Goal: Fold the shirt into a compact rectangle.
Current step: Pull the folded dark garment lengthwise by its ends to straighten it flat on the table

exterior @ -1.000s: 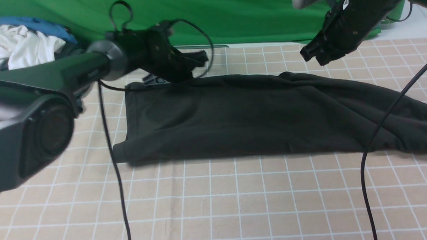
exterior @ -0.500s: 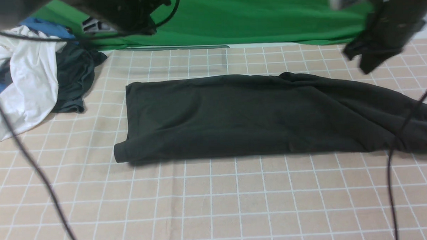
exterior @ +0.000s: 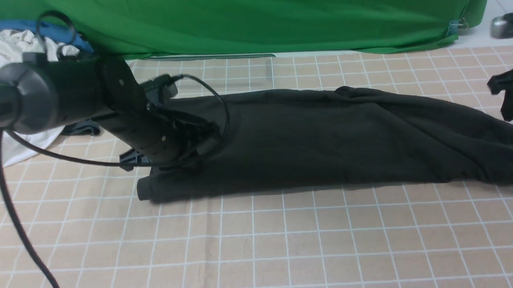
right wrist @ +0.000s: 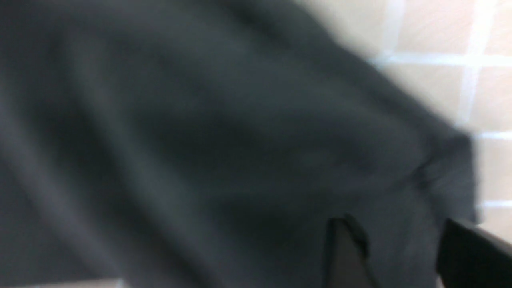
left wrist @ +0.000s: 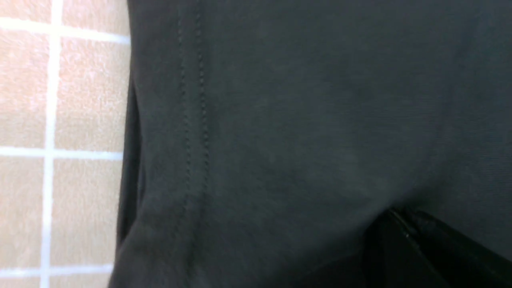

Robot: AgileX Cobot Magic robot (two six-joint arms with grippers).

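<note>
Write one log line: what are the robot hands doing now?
shirt: long folded band on table | left gripper: shut, at its left end | right gripper: open, over its right end

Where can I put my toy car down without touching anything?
The big bare checked cloth on the near side of the black shirt is free. So is the narrow strip between shirt and green backdrop. Far left is crowded: left arm, white garment.

- This is looking like a robotics lab set.
- A green backdrop (exterior: 277, 19) is hanging across 12 o'clock.
- A checked cloth (exterior: 285, 245) is covering the worktop; a robot arm (exterior: 67, 95) and cable (exterior: 15, 220) are reaching in from 9 o'clock.
- Spare garments (exterior: 5, 46) are lying heaped at 10 o'clock.
</note>
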